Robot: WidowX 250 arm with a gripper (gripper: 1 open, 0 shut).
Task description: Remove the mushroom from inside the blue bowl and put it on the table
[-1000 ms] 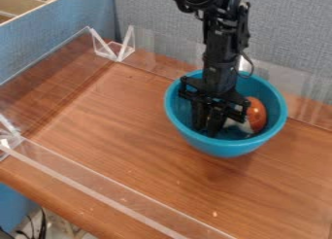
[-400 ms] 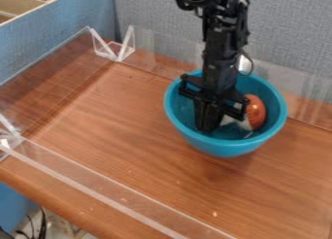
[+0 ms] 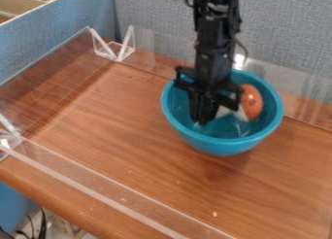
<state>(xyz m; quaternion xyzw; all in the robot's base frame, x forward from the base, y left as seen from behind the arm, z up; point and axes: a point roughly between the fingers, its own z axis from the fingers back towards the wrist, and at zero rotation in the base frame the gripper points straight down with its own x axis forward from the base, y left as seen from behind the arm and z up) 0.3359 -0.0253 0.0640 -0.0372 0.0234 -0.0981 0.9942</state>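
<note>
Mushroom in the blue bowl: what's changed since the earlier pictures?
The claw has risen, and the mushroom has come up a little with it, apparently in its grip, though it is still within the outline of the blue bowl. The bowl has barely shifted; the table and clear walls look the same.

Claw (image 3: 205,117) tips easy to see vs. bowl's (image 3: 223,138) bright interior.

Quantities, as seen from the tableside: table (image 3: 123,121), one; blue bowl (image 3: 215,143), one; mushroom (image 3: 251,101), one; robot arm (image 3: 218,34), one; gripper (image 3: 213,113), one; white brackets (image 3: 115,46), two. Cables (image 3: 42,225) at the lower left were too small to count.
</note>
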